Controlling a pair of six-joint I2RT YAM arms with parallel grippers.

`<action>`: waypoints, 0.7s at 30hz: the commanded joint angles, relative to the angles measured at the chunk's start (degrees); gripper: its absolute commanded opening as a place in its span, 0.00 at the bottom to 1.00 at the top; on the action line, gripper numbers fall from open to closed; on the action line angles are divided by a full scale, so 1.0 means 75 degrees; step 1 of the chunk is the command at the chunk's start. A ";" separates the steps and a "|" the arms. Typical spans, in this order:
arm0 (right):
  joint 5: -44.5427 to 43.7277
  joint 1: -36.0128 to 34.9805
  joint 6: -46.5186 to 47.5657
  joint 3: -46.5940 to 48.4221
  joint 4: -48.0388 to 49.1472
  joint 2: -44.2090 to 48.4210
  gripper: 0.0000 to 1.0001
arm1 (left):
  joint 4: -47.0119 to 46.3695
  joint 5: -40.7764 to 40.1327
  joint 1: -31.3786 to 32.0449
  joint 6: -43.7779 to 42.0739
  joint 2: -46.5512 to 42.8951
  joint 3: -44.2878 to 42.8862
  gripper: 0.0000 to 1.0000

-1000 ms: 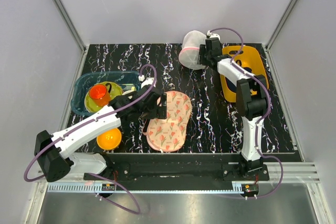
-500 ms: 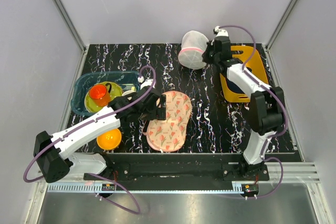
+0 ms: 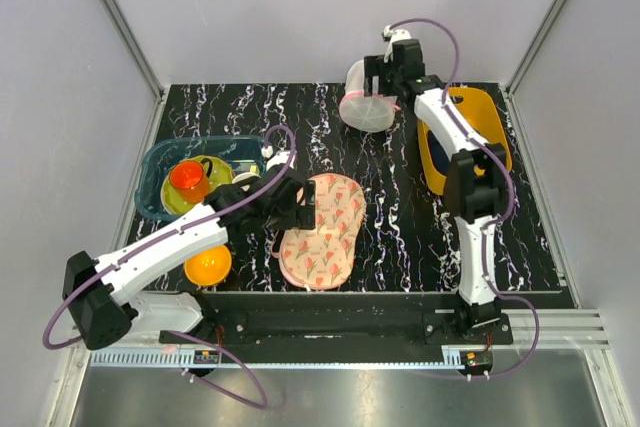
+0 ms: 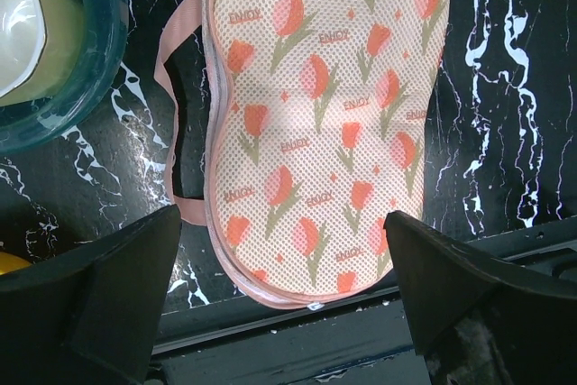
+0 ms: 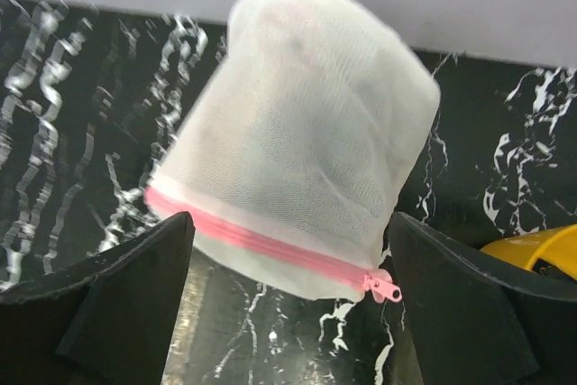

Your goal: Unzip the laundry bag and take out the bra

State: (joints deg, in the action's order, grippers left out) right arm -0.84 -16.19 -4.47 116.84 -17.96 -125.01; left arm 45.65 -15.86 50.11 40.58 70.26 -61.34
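In the right wrist view the laundry bag [image 5: 297, 132] is smeared with blur. Through its mesh we make out only faint pinkish shadows, and we cannot tell whether they are the bra. The jaws of the right gripper [image 5: 288, 227] run off the bottom edge, and we cannot tell whether they touch the bag. A yellow tub [image 5: 539, 254] is cut off by the right edge. From above, the right arm [image 3: 470, 182] covers part of that tub and the bag's right side. In the left wrist view the floral pad [image 4: 315, 123] is cropped at the top and the teal bin [image 4: 86, 69] at the left. The jaws of the left gripper [image 4: 281, 215] are cut off at the bottom.
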 commanded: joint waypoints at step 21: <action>0.2433 -0.0045 -0.3061 -0.2943 -0.0243 0.3471 0.00 | -0.0368 0.0239 -0.0048 -0.0172 0.0031 -0.0305 0.99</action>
State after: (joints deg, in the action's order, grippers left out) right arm 13.28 -16.16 -20.97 100.88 -27.44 -109.69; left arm 45.50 -15.09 49.95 40.53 70.04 -61.36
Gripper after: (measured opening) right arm 0.038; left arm 0.984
